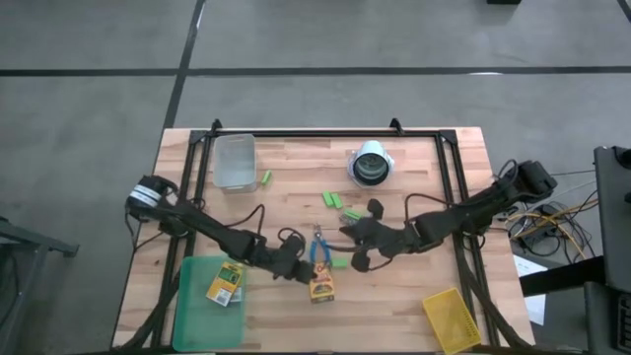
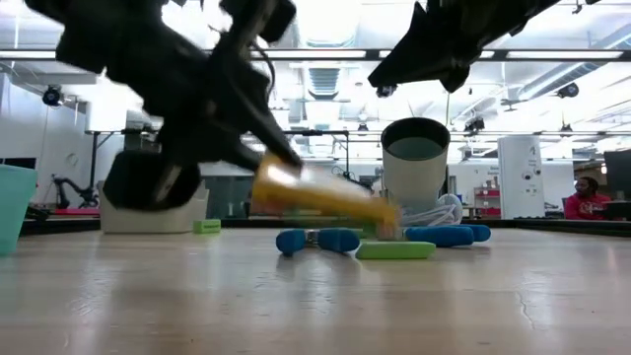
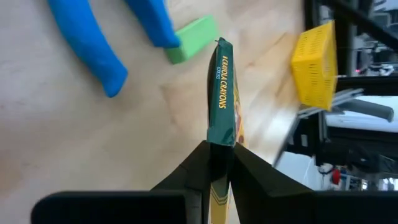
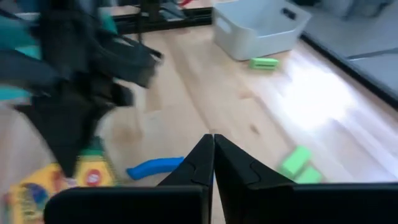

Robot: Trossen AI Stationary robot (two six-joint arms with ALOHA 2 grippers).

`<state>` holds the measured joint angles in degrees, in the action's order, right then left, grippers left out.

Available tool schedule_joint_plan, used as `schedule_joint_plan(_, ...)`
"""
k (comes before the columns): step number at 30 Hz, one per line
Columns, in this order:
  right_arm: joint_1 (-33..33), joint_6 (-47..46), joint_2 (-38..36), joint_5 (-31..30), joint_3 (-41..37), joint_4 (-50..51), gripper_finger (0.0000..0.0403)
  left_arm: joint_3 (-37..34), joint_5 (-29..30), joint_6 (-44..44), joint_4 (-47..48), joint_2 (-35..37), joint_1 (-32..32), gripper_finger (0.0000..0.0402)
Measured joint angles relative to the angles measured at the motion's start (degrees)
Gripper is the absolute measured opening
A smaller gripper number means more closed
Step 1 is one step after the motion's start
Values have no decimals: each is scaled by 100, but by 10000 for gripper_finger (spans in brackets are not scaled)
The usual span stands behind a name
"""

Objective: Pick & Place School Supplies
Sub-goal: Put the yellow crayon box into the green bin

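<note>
My left gripper [image 1: 299, 271] is shut on a yellow-and-green crayon box [image 1: 321, 286] near the table's near middle. The blue-handled pliers [image 1: 320, 251] lie flat just beyond it, with a light-green eraser block [image 1: 340, 262] beside their handles. My right gripper [image 1: 361, 259] hovers shut and empty, right of the pliers and raised above the table [image 2: 444, 44]. A second crayon box [image 1: 226, 284] lies in the flat green tray [image 1: 197, 306]. More eraser blocks [image 1: 333, 199] [image 1: 350, 215] [image 1: 265, 177] lie farther back. My left gripper pinches the crayon box between its two fingers across the narrow green side [image 3: 221, 140], at one end of the box. The fingers [image 3: 252, 168] come slanting down from the table's left. The box juts out past them, tilted, its free end [image 2: 383, 212] low by the table; whether it touches, I cannot tell.
A grey bin [image 1: 235, 161] stands at the far left and a white-and-dark round container [image 1: 372, 164] at the far middle. The small yellow bin [image 1: 452, 318] sits at the near right corner. A black frame [image 1: 325, 133] runs along the far edge.
</note>
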<state>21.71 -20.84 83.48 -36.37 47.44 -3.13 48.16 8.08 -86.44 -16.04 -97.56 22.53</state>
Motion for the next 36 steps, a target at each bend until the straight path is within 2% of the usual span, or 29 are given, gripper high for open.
schedule_joint_plan(6,-35,64,-65,-138,2,130,8,0,-14,252,818,910,-20,48)
schedule_joint_plan(13,-74,71,-69,-136,0,216,8,13,-417,-105,2689,2522,-31,48)
schedule_joint_plan(20,-79,1,-69,-134,0,344,8,619,-451,-1111,5729,3650,108,48)
schedule_joint_plan(24,-76,-15,-69,-134,-7,357,8,1262,-661,-1668,7494,3798,175,48)
schedule_joint_plan(29,-79,-96,-69,-141,-94,367,8,2025,-1313,-2123,9188,3587,236,48)
schedule_joint_plan(33,-76,-255,-69,-259,-187,366,8,2190,-2145,-2300,9898,3308,309,48)
schedule_joint_plan(36,-90,-363,-63,-270,-219,366,8,2103,-2722,-2224,9906,3081,410,48)
